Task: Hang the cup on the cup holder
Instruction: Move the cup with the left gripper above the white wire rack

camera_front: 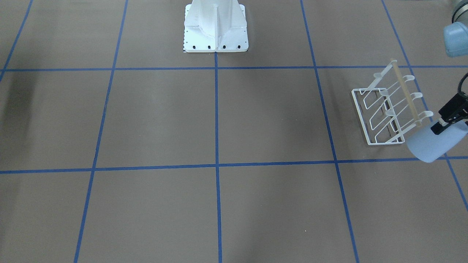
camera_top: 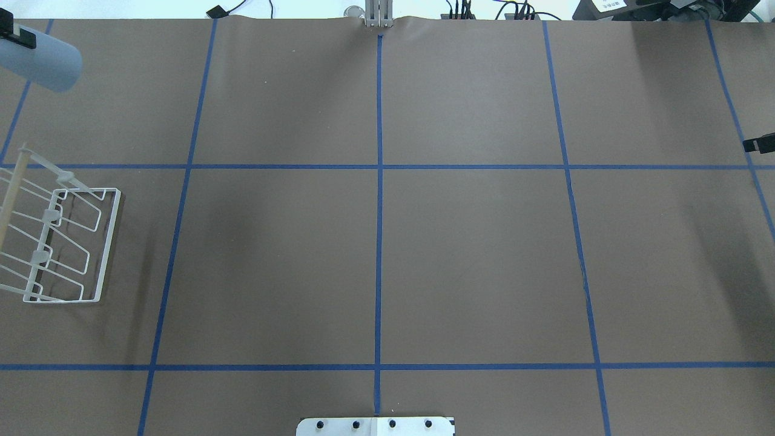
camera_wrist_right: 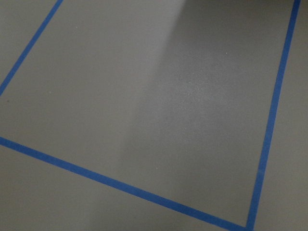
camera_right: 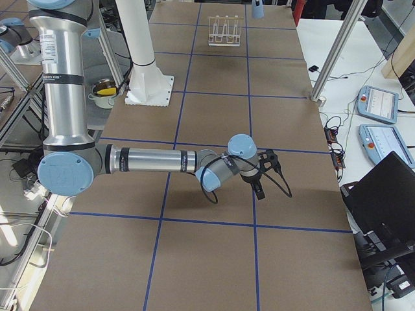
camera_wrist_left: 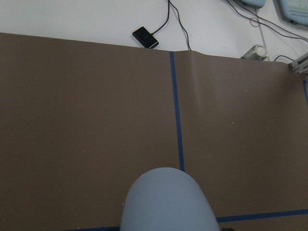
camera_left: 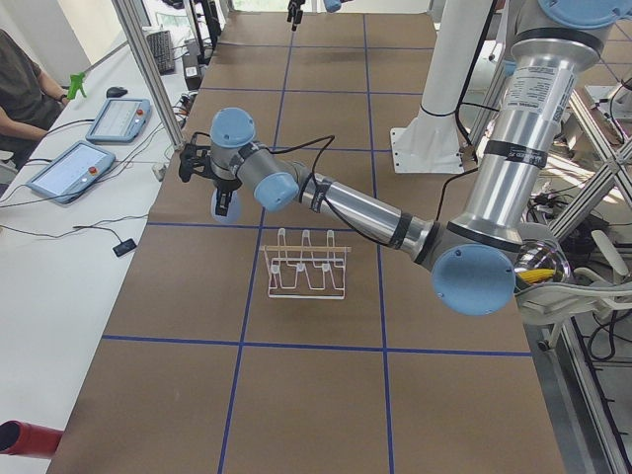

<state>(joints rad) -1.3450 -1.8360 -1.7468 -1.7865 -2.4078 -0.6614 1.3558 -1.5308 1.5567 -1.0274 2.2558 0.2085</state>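
The pale blue-grey cup [camera_front: 433, 145] hangs tilted in the air, gripped by my left gripper [camera_front: 440, 126], which is shut on it. Its rounded end points away from the gripper in the left wrist view [camera_wrist_left: 166, 202]. The cup also shows in the overhead view [camera_top: 42, 60] and the exterior left view [camera_left: 225, 205]. The white wire cup holder [camera_front: 389, 111] with its wooden rod stands on the table beside the cup, apart from it, with bare prongs [camera_top: 60, 242]. My right gripper [camera_right: 261, 183] hovers low over the table far from both; I cannot tell whether it is open or shut.
The white robot pedestal [camera_front: 215, 33] stands at the middle of the robot's side. Blue tape lines cross the brown table cover. A small black device [camera_wrist_left: 145, 37] and cables lie past the table's far edge. Aluminium posts [camera_left: 148, 69] and tablets [camera_left: 74, 168] stand on the operators' side.
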